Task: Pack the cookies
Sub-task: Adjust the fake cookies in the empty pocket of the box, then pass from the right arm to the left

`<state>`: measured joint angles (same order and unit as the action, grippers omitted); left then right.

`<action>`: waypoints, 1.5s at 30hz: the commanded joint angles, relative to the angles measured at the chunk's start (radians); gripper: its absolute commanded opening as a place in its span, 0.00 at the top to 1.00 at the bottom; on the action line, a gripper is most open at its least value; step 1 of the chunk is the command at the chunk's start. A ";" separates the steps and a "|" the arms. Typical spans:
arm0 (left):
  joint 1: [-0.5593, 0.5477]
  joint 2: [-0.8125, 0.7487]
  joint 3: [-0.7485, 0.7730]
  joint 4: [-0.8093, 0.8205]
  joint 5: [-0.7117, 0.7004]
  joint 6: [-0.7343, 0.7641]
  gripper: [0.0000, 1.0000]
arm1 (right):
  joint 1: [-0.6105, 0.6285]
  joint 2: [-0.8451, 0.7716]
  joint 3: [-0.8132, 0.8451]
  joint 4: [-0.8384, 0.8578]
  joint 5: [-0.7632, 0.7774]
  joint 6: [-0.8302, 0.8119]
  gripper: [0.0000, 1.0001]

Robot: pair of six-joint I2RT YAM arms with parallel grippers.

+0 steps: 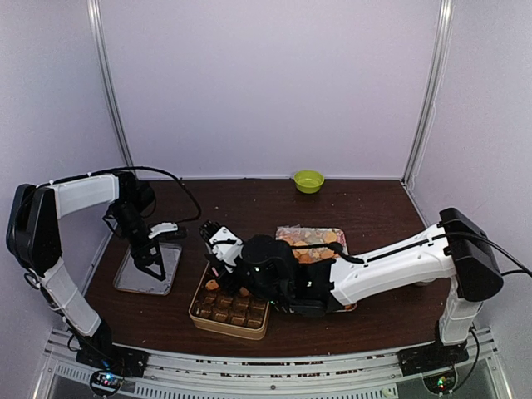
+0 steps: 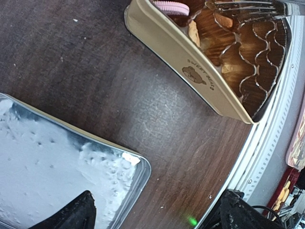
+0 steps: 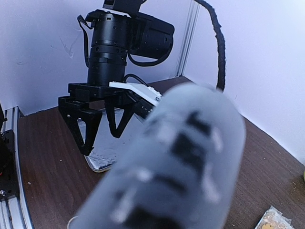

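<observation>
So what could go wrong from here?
The right arm stretches over the cookies and the tin; a sweep could scatter them. The tin sits near the table's front edge, so a shove might slide it off. The open left gripper hangs over the metal lid and could knock it.

The left arm [image 1: 79,195] arches up from its base, and the left gripper [image 1: 151,266] points straight down with its jaws spread wide. The right arm [image 1: 391,262] stretches low toward the left. The right gripper [image 1: 214,237] is angled away from the base, and its jaw state is unclear.
</observation>
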<state>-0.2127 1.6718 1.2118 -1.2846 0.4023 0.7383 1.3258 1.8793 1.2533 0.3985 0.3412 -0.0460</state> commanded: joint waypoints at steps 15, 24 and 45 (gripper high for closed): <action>-0.014 -0.043 0.098 -0.018 0.083 -0.038 0.02 | -0.199 -0.417 -0.399 0.339 -0.346 0.386 0.82; -0.106 -0.150 0.303 -0.017 0.121 -0.072 0.02 | -0.228 -0.354 -0.304 0.411 -0.433 0.427 0.79; -0.445 -0.393 0.190 0.492 -0.254 -0.160 0.02 | -0.189 -0.180 -0.097 0.602 -0.289 0.354 0.75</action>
<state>-0.6418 1.2919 1.4120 -0.9913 0.3161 0.6350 1.1217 1.6814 1.1240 0.9337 0.0032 0.3439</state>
